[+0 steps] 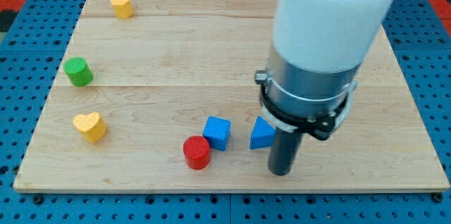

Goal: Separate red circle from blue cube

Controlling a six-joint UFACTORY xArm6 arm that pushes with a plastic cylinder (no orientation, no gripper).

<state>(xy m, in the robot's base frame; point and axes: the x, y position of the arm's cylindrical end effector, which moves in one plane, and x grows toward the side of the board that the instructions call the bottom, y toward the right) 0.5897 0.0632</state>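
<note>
1. Small red cylinder block [196,152] touching blue cube block [217,133], cube at its 1 o'clock, low centre of wooden board [232,48].
2. No claw on rig; my tip [281,172], a bare dark rod, well apart at cylinder's 3 o'clock.
3. Best approach: enter between the pair, push cylinder toward 8 o'clock.
4. Blue triangular block [261,134] just beside the rod, not blocking a direct path. Yellow heart block [90,126] at 9 o'clock; green cylinder [78,72] and second yellow block [122,5] far off.

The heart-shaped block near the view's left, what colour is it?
Yellow heart, camera view.
</note>
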